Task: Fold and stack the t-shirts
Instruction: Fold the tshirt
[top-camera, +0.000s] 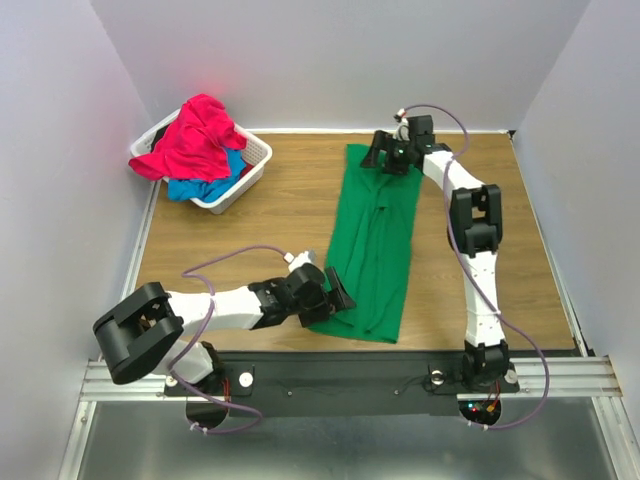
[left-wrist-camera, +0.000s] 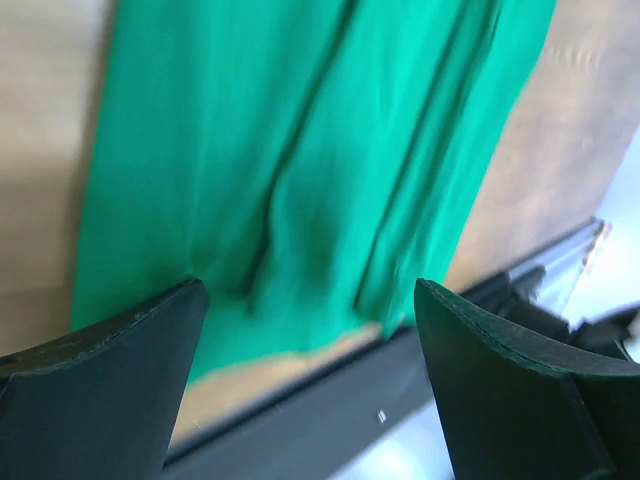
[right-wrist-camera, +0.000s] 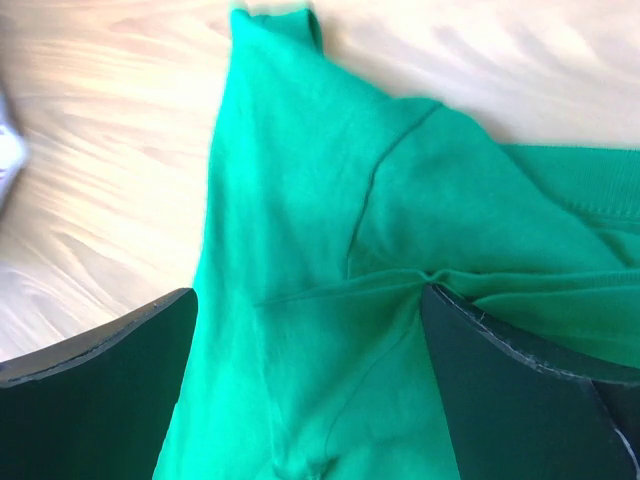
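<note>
1. Sitting in the upper left of the top view, a white basket (top-camera: 258, 160) holds a pinkish-red t-shirt (top-camera: 200, 135) heaped over a blue t-shirt (top-camera: 195, 187), both crumpled.
2. Lower centre, the left gripper (top-camera: 335, 290) is low at the near left corner of the green t-shirt (top-camera: 375, 240). In its wrist view the fingers stand spread wide, with green cloth showing between them and nothing pinched.
3. Centre of the frame, the green t-shirt lies on the wooden table (top-camera: 250, 230) as a long narrow strip, folded lengthwise, running from the near edge toward the far wall.
4. Upper centre-right, the right gripper (top-camera: 385, 155) is over the strip's far end. Its fingers are parted wide above the sleeve and collar area, and the cloth puckers at the tip of the right-hand finger.
</note>
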